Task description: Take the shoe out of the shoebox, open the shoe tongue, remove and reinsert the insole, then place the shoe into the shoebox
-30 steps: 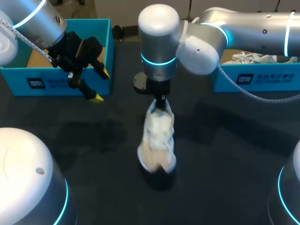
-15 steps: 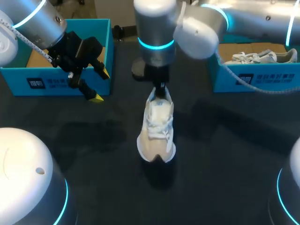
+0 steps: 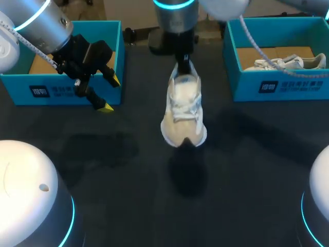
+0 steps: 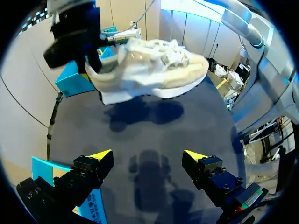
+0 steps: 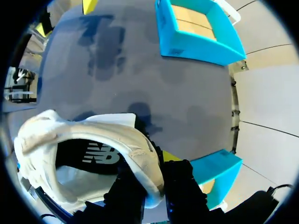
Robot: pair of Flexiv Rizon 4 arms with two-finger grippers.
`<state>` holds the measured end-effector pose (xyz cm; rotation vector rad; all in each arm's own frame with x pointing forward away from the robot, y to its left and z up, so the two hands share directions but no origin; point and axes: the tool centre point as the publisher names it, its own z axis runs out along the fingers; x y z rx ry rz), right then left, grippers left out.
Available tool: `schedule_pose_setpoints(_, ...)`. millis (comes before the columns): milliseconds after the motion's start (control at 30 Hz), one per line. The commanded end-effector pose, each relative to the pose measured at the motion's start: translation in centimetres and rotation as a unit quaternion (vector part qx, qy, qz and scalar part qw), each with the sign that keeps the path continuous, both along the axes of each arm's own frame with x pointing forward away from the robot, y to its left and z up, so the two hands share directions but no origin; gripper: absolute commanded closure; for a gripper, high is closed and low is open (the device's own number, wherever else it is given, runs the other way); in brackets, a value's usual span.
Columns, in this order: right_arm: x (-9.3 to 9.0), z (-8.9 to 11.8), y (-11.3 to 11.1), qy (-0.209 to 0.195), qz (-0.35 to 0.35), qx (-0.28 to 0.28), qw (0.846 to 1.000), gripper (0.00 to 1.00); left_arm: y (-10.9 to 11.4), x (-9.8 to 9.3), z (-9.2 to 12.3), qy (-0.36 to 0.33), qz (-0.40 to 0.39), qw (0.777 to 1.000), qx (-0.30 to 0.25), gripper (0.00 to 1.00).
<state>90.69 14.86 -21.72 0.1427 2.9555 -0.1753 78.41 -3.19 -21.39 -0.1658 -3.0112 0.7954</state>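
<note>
The right hand point(image 3: 183, 60) pinches the shoe point(image 3: 183, 116) by its heel. Carry it gently into the right shoebox, away from the left hand point(image 3: 111, 93), which is spread wide and empty.

Silver left arm point(image 3: 41, 25) and right arm point(image 3: 175, 15), cyan-ringed (white cables point(image 3: 35, 48) alongside); black, yellow-tipped left hand point(image 3: 111, 93)

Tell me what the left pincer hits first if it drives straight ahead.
Likely the left pincer meets the bare table, passing under the hanging shoe; depth is unclear.

Logo on insole point(image 5: 93, 156), illegible label on shoebox point(image 3: 300, 86)
</note>
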Motion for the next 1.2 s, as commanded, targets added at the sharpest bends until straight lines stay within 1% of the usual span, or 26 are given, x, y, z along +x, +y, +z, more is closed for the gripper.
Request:
schedule_pose_setpoints(33,0.0,4.1,-1.0,-0.007,0.007,-0.003,1.0,1.0,0.0,-0.1,0.0,-0.001,0.0,1.0,0.001,0.0)
schedule_pose_setpoints(100,0.6,5.2,-1.5,-0.011,0.009,-0.015,1.0,1.0,0.0,-0.1,0.0,-0.001,0.0,1.0,0.001,0.0)
schedule_pose_setpoints(233,1.7,7.2,-2.6,-0.019,0.009,-0.021,1.0,1.0,0.0,-0.1,0.0,-0.001,0.0,1.0,0.001,0.0)
schedule_pose_setpoints(300,2.2,8.1,-3.0,-0.026,0.007,-0.03,0.999,1.0,0.0,-0.1,0.0,-0.001,0.0,1.0,0.001,0.0)
schedule_pose_setpoints(367,2.6,8.9,-3.4,-0.028,0.008,-0.025,0.999,1.0,0.0,-0.1,0.0,-0.001,0.0,1.0,0.001,0.0)
schedule_pose_setpoints(433,3.0,9.5,-3.5,-0.042,-0.006,-0.034,0.999,1.0,0.0,-0.1,0.0,-0.001,0.0,1.0,0.001,0.0)
schedule_pose_setpoints(1167,3.0,9.5,-3.5,-0.042,-0.006,-0.034,0.999,1.0,0.0,-0.1,0.0,-0.001,0.0,1.0,0.001,0.0)
schedule_pose_setpoints(1200,3.4,9.4,-3.9,-0.039,-0.004,-0.028,0.999,1.0,0.0,-0.1,0.0,-0.001,0.0,1.0,0.001,0.0)
